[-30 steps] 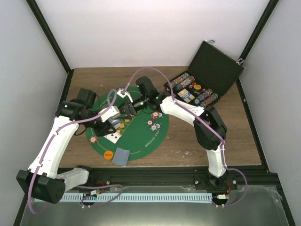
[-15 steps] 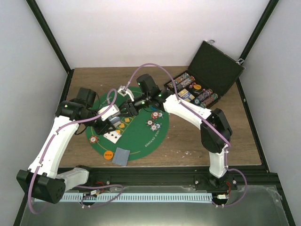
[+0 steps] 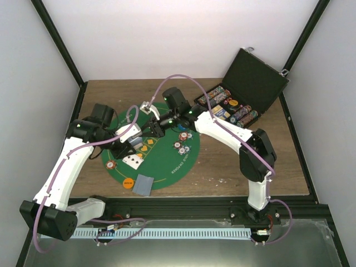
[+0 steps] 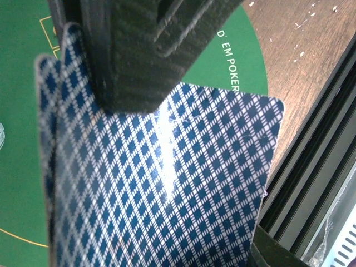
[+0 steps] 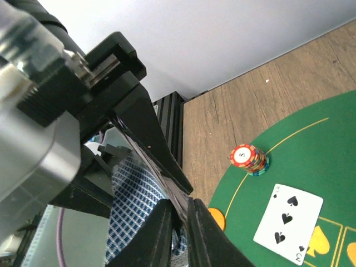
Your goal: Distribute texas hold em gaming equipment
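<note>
Above the green mat (image 3: 179,160), the left fingers (image 4: 128,55) grip the blue-backed cards (image 4: 167,194), and from 2 o'clock the right fingers (image 5: 164,239) are closed on their edge.

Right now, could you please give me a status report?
Left end effector shut on cards. Right end effector shut on their edge. Chips and spade card on mat, apart.

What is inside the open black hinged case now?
The black hinged case holds rows of multicoloured striped poker chips around a blue pack. Its floor is covered, and the right arm hides its near edge.
</note>
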Controlling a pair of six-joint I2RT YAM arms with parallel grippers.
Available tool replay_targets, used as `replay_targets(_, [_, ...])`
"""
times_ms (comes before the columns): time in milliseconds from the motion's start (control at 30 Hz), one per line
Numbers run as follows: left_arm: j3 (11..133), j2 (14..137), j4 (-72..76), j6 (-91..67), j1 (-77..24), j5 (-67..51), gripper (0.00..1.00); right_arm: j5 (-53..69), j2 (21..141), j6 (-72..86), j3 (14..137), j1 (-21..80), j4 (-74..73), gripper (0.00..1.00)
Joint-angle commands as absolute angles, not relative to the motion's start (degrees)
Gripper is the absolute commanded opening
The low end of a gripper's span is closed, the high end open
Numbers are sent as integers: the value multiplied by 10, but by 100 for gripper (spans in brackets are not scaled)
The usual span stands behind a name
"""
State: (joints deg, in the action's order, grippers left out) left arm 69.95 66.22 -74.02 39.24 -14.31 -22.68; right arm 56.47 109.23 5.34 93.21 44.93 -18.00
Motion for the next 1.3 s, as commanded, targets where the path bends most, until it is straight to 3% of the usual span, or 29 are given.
replay_targets(0, [686,652,-738,402,-147,-231,35,528,1069,44,934,439,-201,6])
replay_targets(100, [681,652,-731,397,-147,-227,36,512,1067,36,936,439,-217,1])
replay_targets(933, [675,649,-715,378,-146,-234,35,544,1037,-13,920,438,-217,1])
replay_targets(1267, [689,653,-713,381,-146,-249,38,504,1099,-21,978,475,-257,2])
